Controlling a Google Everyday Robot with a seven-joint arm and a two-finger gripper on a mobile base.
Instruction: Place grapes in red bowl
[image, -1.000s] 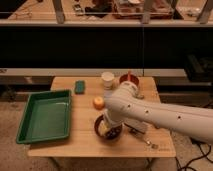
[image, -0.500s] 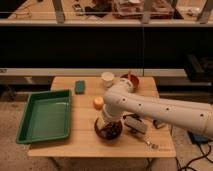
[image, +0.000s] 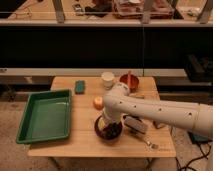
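On the wooden table (image: 85, 135) in my one camera view, the gripper (image: 105, 123) is down at the near edge of the tabletop, right at the dark purple bowl (image: 108, 140), at the end of the white arm (image: 160, 112) that reaches in from the right side. From this angle the wrist hides the tip, so I cannot tell whether the gripper, which is partly open, has anything in it. The grapes (image: 112, 131) show as a dark clump inside the purple bowl, just beside and below the gripper; I cannot say whether they touch. The red bowl (image: 125, 82) sits well apart from them at the far edge of the table, behind the arm, with something thin standing up out of it. A white cup (image: 107, 79) stands just left of the red bowl, and a small green block (image: 80, 87) lies further left. A small orange fruit (image: 98, 103) rests between the cup and the purple bowl. A green tray (image: 30, 132) takes up the left end, overhanging the edge. Right of the purple bowl lie a grey object (image: 135, 124) and a piece of cutlery (image: 148, 143).
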